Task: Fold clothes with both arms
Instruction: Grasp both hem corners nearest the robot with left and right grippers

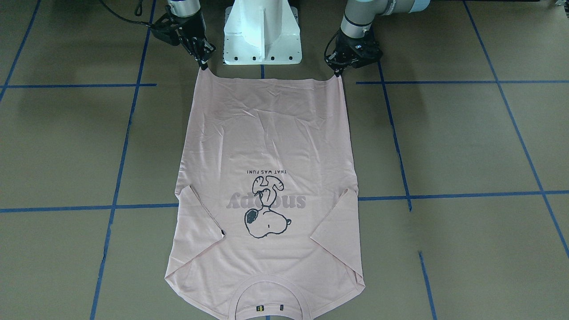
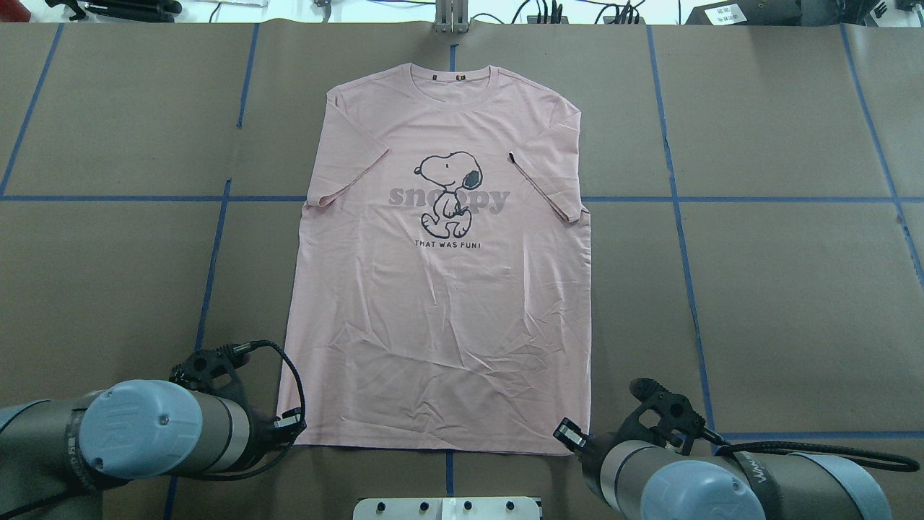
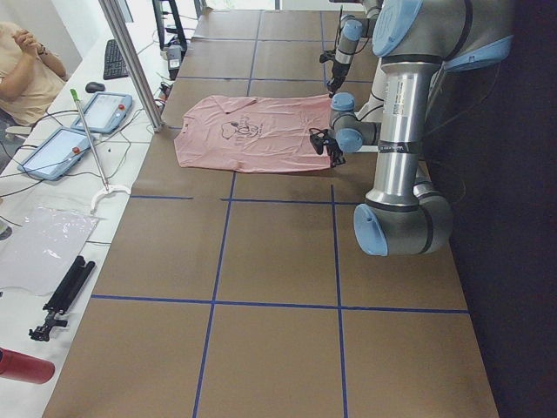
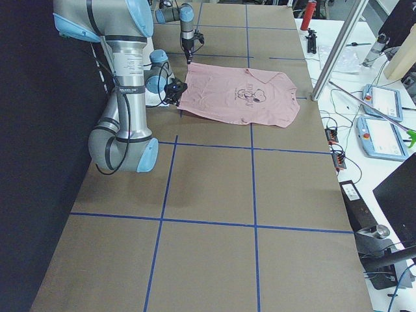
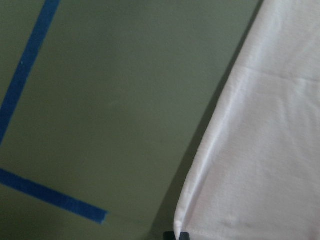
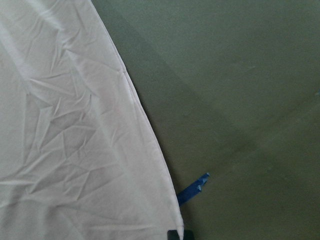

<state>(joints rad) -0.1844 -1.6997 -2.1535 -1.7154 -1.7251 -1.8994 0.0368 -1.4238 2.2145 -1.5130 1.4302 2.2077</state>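
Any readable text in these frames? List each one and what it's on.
"snoopy": grey lettering across the chest of the pink T-shirt, behind the dog print.
"THAT WAS FUN!": small dark print under the dog.
Neck label: too small to read.
Right arm's black band: white lettering, partly hidden, unreadable.

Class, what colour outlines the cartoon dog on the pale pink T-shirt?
Black; the cartoon dog shows best in the overhead exterior view.
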